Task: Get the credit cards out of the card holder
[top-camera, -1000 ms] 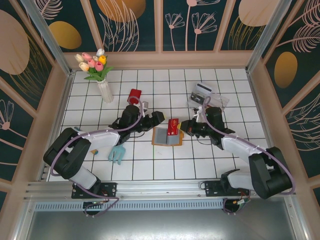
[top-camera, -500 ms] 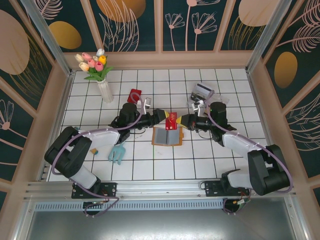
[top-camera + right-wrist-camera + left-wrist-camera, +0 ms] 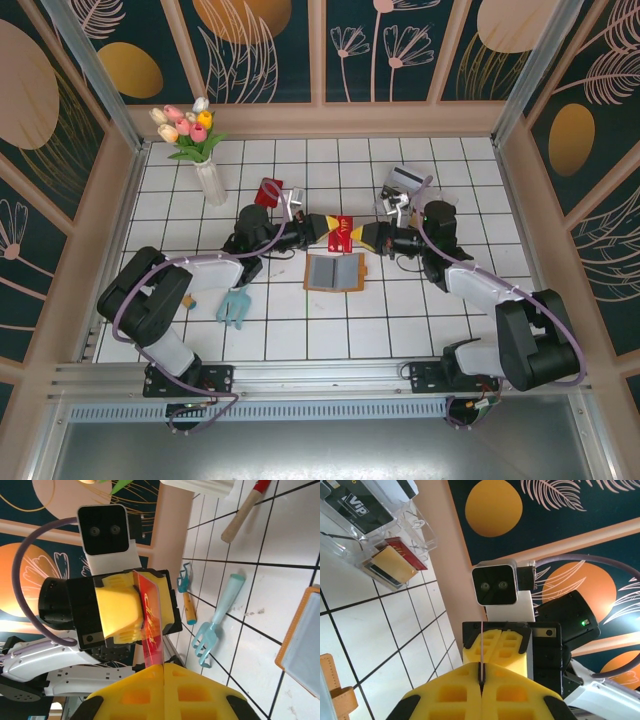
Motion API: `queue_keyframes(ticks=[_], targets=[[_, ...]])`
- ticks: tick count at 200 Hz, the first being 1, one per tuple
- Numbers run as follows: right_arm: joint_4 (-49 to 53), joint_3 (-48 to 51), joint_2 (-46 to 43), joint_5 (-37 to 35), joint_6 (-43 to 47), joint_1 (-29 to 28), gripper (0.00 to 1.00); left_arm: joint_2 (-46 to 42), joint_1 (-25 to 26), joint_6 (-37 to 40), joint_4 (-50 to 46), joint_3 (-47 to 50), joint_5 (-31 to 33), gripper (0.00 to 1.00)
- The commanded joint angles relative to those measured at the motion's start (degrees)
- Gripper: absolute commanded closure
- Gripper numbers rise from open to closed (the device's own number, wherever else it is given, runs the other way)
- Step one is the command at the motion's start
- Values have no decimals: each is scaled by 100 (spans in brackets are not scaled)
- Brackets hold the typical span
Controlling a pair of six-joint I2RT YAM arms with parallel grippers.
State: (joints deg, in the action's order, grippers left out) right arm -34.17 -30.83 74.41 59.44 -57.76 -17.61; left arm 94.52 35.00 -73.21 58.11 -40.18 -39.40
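Observation:
The card holder lies open and flat on the tiles, orange-brown rim round greyish pockets; its edge also shows in the right wrist view. Above and behind it a red credit card hangs in the air between both grippers. My left gripper is shut on the card's left end and my right gripper is shut on its right end. In the left wrist view the credit card is edge-on, pinched in my left gripper. In the right wrist view the red credit card rises from my right gripper.
A clear plastic tray with cards stands behind the right arm, also in the left wrist view. A vase of tulips and a red object are at the back left. A pale blue rake lies front left.
The right gripper has lifted the red card up and away from the card holder. The left gripper moved in from the left and closed on the card's other end.

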Motion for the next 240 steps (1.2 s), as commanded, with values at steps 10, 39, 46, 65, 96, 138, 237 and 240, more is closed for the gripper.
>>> queue_keyframes(ticks=[10, 39, 46, 65, 96, 138, 237, 240], targets=[[-483, -65, -164, -142, -358, -33, 62, -305, -5, -40, 250, -62, 162, 100], [-696, -154, -161, -291, -555, -152, 55, -389, 4, -176, 338, -54, 231, 100], [-742, -197, -139, -316, -586, -180, 55, -395, 6, -215, 385, -51, 224, 100], [-879, -301, -40, -363, -639, -239, 56, -417, 13, -264, 436, -55, 198, 100], [-1030, -508, 138, -363, -662, -318, 64, -469, 7, -299, 424, 6, 196, 100], [-754, -910, 513, -126, -109, -298, 100, -691, 6, -111, 127, 128, 404, 91], [3033, -2804, 697, -1696, 4548, 330, 100, -1618, -140, 1983, -3323, 453, 2374, 2], [3152, -2904, 734, -1773, 4651, 340, 100, -1650, -137, 2041, -3412, 458, 2421, 1]])
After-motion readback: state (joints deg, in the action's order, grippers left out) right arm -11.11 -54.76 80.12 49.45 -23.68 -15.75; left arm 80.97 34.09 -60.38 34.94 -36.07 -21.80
